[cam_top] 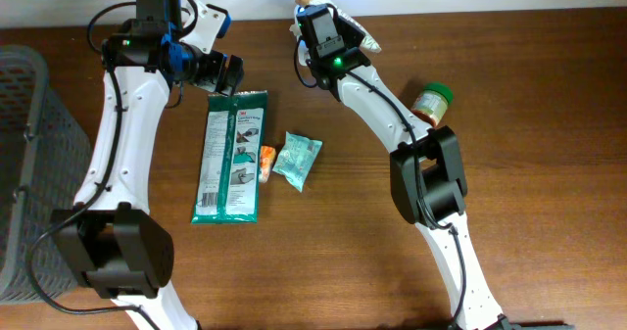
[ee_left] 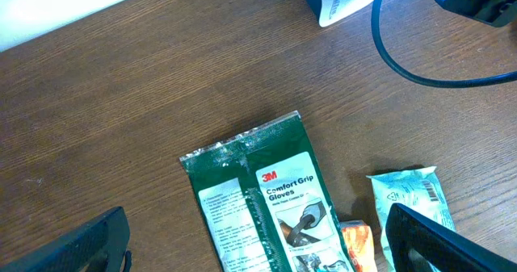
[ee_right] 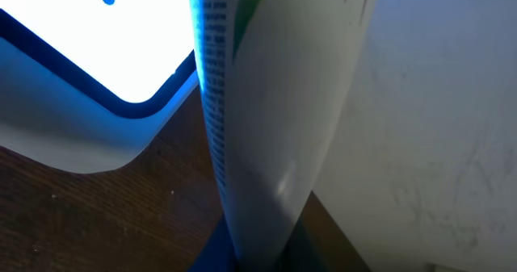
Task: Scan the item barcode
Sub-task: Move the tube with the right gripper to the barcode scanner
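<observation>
Pinching white packet [ee_right: 258,127] in shut right end effector [cam_top: 315,9] by bench's [cam_top: 529,124] far edge, holding left end effector [cam_top: 230,72] wide open, empty, over glove pack [cam_top: 230,159].

You have a counter [cam_top: 529,66] of dark, grained wood with a soft sheen. The gloves packet [cam_top: 231,157] is glossy plastic film, the teal pouch [cam_top: 297,160] crinkled and shiny, the white packet [ee_right: 266,143] smooth and glossy.

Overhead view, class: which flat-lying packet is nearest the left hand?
The long dark-green glove pack, closest to the open left hand; the small teal packet lies farther right.
</observation>
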{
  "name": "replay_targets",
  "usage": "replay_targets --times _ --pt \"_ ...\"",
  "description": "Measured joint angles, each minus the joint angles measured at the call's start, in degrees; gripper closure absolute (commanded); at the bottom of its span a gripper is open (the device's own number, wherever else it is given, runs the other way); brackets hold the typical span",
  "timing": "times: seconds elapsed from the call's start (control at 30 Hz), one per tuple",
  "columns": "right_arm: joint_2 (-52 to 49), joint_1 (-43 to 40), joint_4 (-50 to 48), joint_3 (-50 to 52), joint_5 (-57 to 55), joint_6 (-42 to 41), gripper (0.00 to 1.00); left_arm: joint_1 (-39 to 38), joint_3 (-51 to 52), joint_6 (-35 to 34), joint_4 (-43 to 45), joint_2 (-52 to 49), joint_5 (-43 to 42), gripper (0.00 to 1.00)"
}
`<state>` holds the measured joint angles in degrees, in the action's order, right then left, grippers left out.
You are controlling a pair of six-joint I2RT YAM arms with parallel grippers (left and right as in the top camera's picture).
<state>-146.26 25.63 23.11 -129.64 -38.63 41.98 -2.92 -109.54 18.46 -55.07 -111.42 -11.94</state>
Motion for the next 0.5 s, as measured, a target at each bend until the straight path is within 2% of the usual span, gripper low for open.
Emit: replay_targets --times 0.27,0.37,0.5 --pt "0.0 0.66 -0.02 0.0 -1.11 -0.2 0.96 0.0 0.0 0.0 0.0 0.0 0.0 0.01" --pt "0.07 0.9 0.76 0.0 -0.92 -2.16 0.96 0.0 0.0 0.0 0.0 0.0 0.0 0.01" --pt "2.6 0.94 7.26 0.02 3.26 -7.67 0.96 0.0 0.0 0.0 0.0 0.0 0.0 0.01"
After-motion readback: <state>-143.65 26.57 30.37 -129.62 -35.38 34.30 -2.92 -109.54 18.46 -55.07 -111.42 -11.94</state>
